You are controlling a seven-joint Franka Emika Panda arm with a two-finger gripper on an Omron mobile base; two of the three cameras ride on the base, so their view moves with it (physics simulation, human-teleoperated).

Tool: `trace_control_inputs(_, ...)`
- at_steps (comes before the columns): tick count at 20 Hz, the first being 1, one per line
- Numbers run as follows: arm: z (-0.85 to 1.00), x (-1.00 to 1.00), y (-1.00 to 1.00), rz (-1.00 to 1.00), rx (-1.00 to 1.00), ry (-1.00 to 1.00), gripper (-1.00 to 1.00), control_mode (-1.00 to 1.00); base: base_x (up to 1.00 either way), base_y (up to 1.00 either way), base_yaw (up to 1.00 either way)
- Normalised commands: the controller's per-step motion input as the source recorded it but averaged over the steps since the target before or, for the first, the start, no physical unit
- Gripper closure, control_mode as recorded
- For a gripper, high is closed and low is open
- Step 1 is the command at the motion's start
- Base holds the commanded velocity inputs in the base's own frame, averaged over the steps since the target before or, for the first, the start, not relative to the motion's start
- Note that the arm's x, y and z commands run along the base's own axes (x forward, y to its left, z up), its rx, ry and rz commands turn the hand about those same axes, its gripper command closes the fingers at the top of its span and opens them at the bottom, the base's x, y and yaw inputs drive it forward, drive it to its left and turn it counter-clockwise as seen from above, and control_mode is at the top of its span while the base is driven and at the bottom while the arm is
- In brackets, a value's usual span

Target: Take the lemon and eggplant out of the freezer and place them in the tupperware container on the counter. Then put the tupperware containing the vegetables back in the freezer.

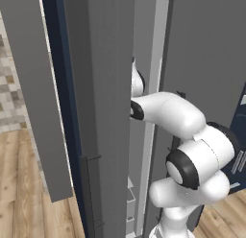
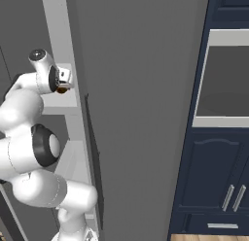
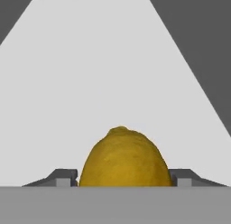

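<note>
We see gripper (image 3: 124,179) closed on lemon (image 3: 124,157), fingers (image 3: 63,177) touching both sides; lemon sits between fingertips, over white freezer shelf (image 3: 90,74); arm reaches inside freezer (image 1: 101,112)

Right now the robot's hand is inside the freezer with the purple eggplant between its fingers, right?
Not quite. In the hand view it is the yellow lemon, not the eggplant, between the gripper's fingers. The hand is indeed inside the freezer.

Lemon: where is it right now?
In the hand view the lemon sits at bottom centre between the hand's two fingertips, over a white freezer shelf. The right base view shows it at upper left, inside the freezer.
</note>
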Motion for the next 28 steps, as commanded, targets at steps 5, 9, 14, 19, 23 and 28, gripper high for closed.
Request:
trace_control_inputs(5,-0.13,-0.14,0.0,-0.01,0.0,-0.01,1.0,-1.0,0.0,0.0,0.0)
trace_control_inputs(9,0.46,-0.95,-0.01,0.0,0.03,-0.19,1.0,-1.0,0.0,0.0,0.0)
trace_control_inputs(14,0.86,-1.0,-0.17,0.0,0.09,-0.11,1.0,-1.0,0.0,0.0,0.0)
trace_control_inputs(19,0.71,-1.0,-0.41,0.0,0.08,0.07,1.0,-1.0,0.0,0.0,0.0)
trace_control_inputs(23,0.31,-1.0,-0.54,0.0,0.01,0.23,1.0,-1.0,0.0,0.0,0.0)
trace_control_inputs(28,-0.06,-0.99,-0.61,0.0,-0.01,0.26,1.0,-1.0,0.0,0.0,0.0)
